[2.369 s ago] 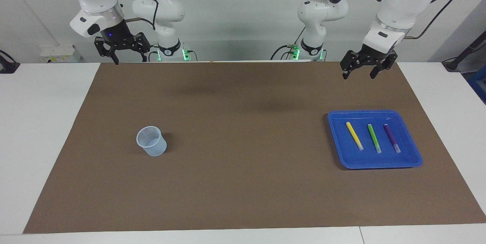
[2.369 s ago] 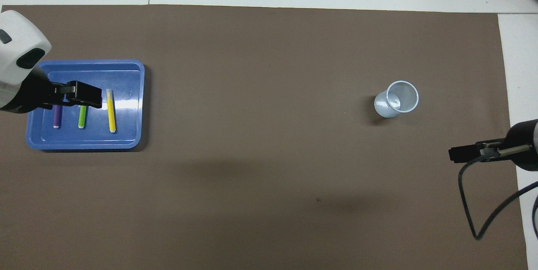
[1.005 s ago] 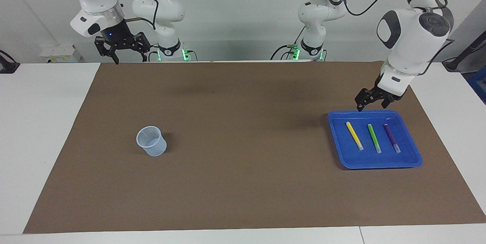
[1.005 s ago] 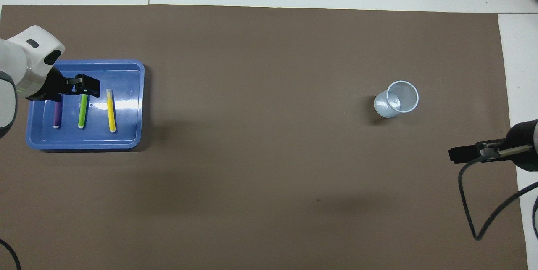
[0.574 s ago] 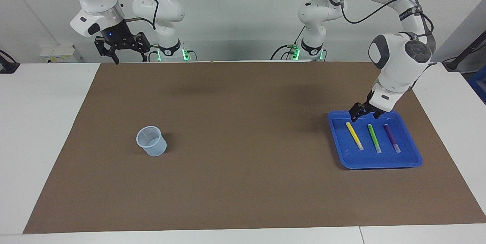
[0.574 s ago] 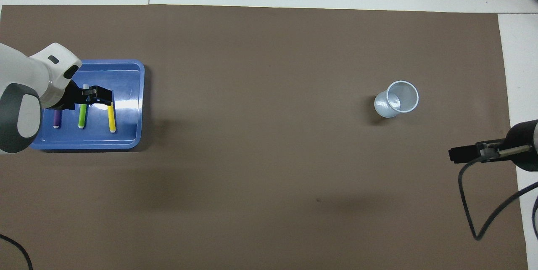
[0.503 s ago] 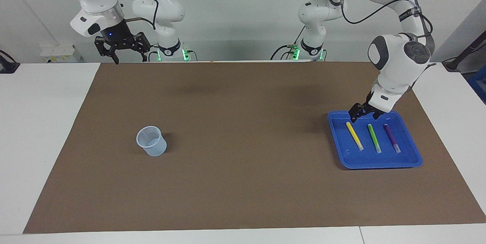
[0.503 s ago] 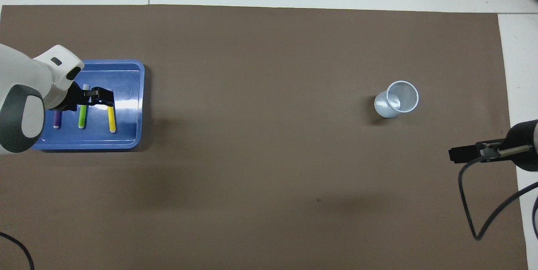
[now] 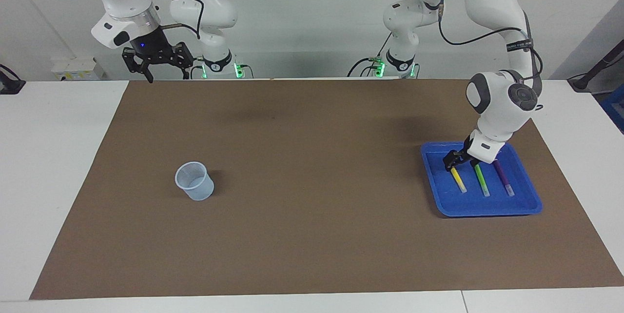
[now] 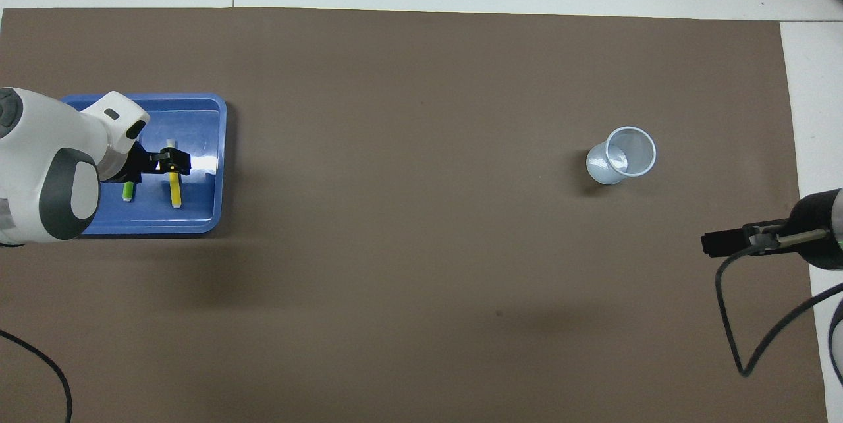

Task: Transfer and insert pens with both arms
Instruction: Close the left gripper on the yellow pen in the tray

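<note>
In the blue tray (image 9: 524, 205), left hand (image 9: 454, 162) spread wide astride the yellow pen (image 9: 458, 181), over its middle. Pen flat, long axis toward the robots, pale tip pointing away. Right hand (image 9: 157, 62) open, waiting aloft.

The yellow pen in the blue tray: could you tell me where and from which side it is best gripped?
Grip the yellow pen across its slim barrel near its middle, coming from above, fingers either side. It lies flat in the blue tray, apart from the green pen, leaving room. The left gripper is already low over the pen's middle.
</note>
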Robot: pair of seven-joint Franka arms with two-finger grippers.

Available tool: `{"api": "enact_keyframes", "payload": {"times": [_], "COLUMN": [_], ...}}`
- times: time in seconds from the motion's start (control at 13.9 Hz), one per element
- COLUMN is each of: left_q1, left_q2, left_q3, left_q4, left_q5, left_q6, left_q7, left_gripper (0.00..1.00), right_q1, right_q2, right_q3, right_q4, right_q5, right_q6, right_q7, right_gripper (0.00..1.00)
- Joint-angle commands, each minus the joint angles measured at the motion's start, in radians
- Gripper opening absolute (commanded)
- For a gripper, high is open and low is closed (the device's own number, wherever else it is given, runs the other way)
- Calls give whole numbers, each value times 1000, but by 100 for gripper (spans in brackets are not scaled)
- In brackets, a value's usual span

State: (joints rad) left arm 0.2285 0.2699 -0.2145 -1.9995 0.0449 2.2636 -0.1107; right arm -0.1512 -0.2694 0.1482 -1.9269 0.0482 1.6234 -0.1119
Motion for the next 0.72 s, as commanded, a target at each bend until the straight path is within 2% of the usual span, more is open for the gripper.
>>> {"api": "enact_keyframes", "payload": {"times": [0.0,0.65], "left_q1": [-6,-4], "left_q2": [-8,31], "left_q3": [-3,-2], "left_q4": [-21,-36], "left_q5": [16,47], "left_q6": [31,106], "left_q7": [-27,-9], "left_gripper": [81,80], "right_q1": [-4,-4], "right_q2": [-34,-34], "right_q3": [2,1], "right_q4": [-41,-41], "right_q5": [-24,-24], "right_q6": [27,19], "right_q7": [-18,-22], "right_gripper": [100,100]}}
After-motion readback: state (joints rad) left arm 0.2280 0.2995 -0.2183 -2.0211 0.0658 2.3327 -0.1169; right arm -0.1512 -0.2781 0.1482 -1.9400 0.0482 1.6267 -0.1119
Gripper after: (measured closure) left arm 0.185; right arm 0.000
